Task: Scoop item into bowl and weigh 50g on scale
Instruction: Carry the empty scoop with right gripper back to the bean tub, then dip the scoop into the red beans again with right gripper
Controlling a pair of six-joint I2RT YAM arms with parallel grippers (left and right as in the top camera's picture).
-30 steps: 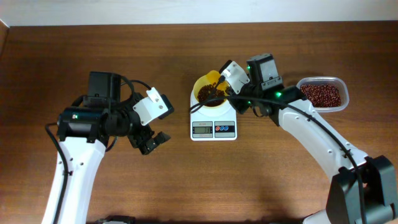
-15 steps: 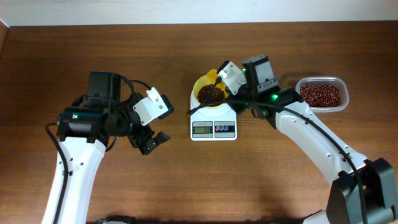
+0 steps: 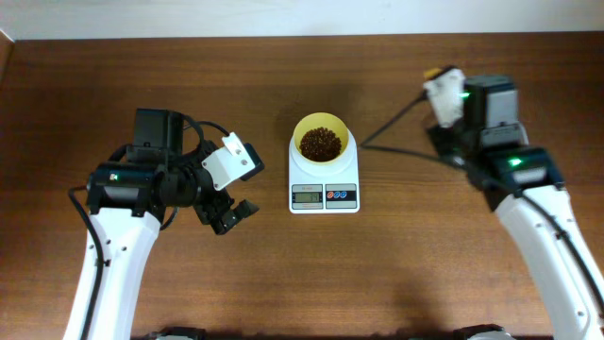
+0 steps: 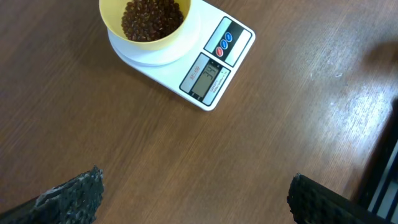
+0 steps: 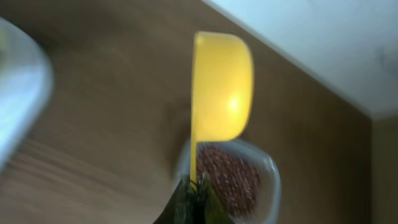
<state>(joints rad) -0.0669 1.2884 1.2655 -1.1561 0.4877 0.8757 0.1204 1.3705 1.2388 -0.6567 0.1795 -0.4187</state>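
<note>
The pale-yellow bowl [image 3: 300, 138] stands on the white scale [image 3: 324, 196] at the table's middle and holds a heap of red-brown beans [image 3: 321, 144]. Bowl [image 4: 112, 25], beans [image 4: 151, 15] and scale [image 4: 214, 68] also show in the left wrist view. My right gripper [image 5: 194, 199] is shut on the handle of the yellow scoop [image 5: 222, 87], which looks empty and hangs to the back left of the clear container of beans [image 5: 230, 177]. In the overhead view the right gripper [image 3: 442, 90] is at the back right, away from the bowl. My left gripper [image 3: 231, 212] is open and empty, left of the scale.
In the overhead view the clear container is hidden under my right arm [image 3: 510, 170]. A black cable [image 3: 396, 146] runs from the right arm toward the scale. The table's far edge meets a white wall [image 5: 323, 37].
My right arm has swung right and back from over the bowl, taking the scoop with it, and now covers the container. The left arm has not moved.
</note>
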